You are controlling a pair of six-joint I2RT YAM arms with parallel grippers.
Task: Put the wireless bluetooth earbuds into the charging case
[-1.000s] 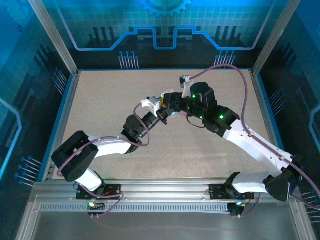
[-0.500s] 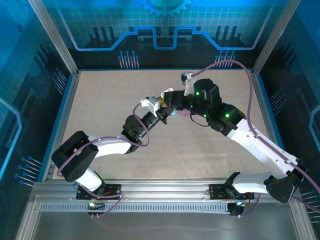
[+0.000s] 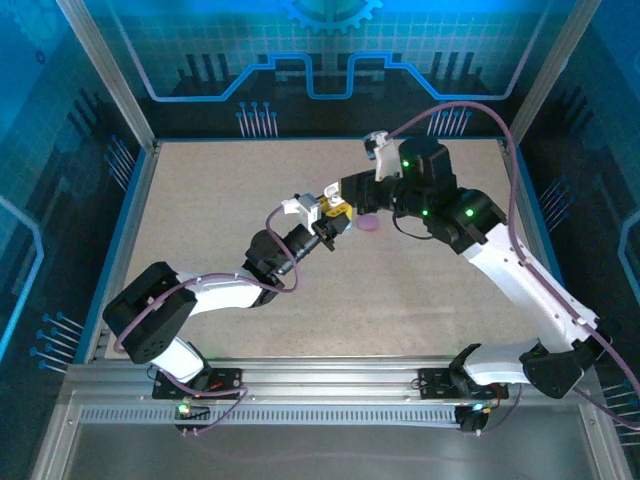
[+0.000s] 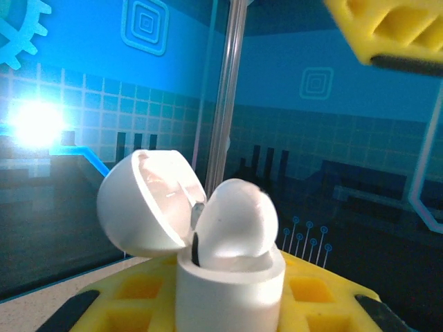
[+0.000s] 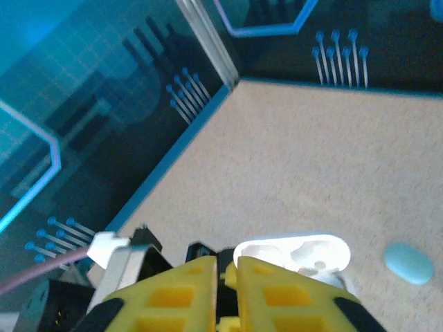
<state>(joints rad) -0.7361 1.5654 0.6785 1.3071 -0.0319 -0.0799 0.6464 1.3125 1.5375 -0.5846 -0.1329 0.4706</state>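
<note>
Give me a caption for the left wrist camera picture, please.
The left pincer clamps an open white charging case, lid tipped back, before a glowing blue backdrop.

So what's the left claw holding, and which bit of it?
The left gripper holds the white charging case by its round bottom half, squeezed between the yellow fingers. The lid stands open.
</note>
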